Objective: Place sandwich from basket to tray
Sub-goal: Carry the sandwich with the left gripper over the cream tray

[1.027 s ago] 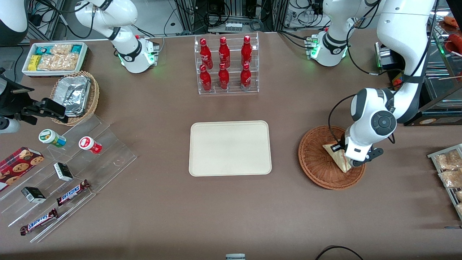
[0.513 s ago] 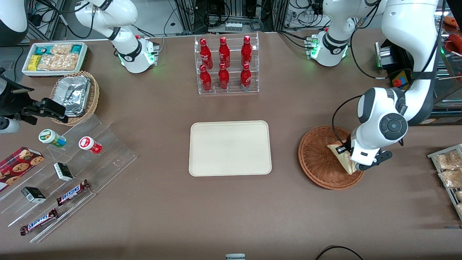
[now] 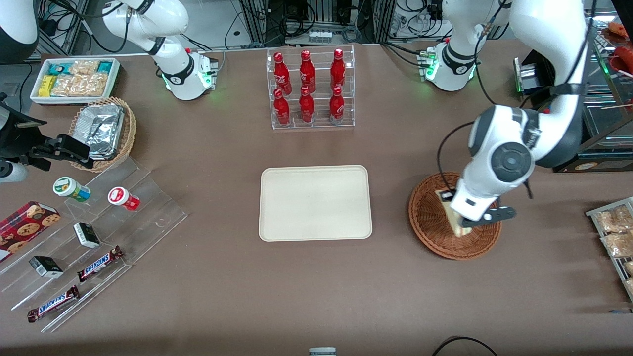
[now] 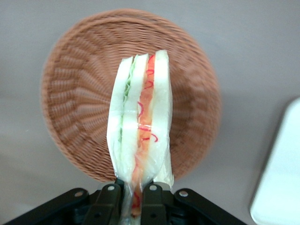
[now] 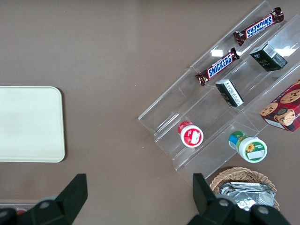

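My left gripper is shut on the wrapped sandwich, pinching its narrow end so the wedge of white bread with red, orange and green layers hangs clear above the reddish-brown wicker basket. From the front, the gripper hovers over the basket with the sandwich partly hidden under the wrist. The cream-white tray lies flat mid-table, beside the basket toward the parked arm's end; its rounded corner shows from the wrist.
A clear rack of red bottles stands farther from the front camera than the tray. Bagged snacks lie at the working arm's end. A clear stepped shelf with candy bars and cups and a foil-tray basket sit toward the parked arm's end.
The left arm has risen and swung toward the tray, lifting the sandwich off the basket floor. The sandwich now hangs from the shut fingers above the basket.
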Tool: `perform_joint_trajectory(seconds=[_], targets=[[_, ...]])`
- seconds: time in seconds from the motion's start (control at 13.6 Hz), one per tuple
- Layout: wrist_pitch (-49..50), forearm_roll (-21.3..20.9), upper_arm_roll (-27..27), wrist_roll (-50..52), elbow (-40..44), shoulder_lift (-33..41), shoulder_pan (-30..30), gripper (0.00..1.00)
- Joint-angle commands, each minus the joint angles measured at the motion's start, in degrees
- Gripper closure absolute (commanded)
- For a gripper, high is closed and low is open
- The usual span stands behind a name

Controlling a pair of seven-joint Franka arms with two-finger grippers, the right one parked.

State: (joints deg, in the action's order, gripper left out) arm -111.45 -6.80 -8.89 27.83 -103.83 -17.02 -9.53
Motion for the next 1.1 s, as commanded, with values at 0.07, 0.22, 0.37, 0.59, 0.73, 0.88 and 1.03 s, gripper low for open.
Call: perform_joint_trajectory(seconds=[0.07,0.22,0.37,0.59,0.73,0.88,1.03], targets=[[3.17,-0.15,-5.42,-3.66,3.1,-0.64,-0.4,1.0],[3.08,-0.06,-9.02,-3.05,4.59,-3.01,-0.4,1.0],[3.26,0.38,-11.32,1.23,8.1,-6.78,-1.88,1.0],[3.08,0.03,-11.32,4.16,12.76,-11.89,-5.4,1.0],[2.82,0.29,-11.32,4.34,14.52,-14.26,-7.59,1.0],[2.56,-0.32,-11.32,6.35,16.63,-17.24,-9.01,1.0],[2.55,-0.41,-11.15,7.32,19.62,-19.62,-11.2,1.0]])
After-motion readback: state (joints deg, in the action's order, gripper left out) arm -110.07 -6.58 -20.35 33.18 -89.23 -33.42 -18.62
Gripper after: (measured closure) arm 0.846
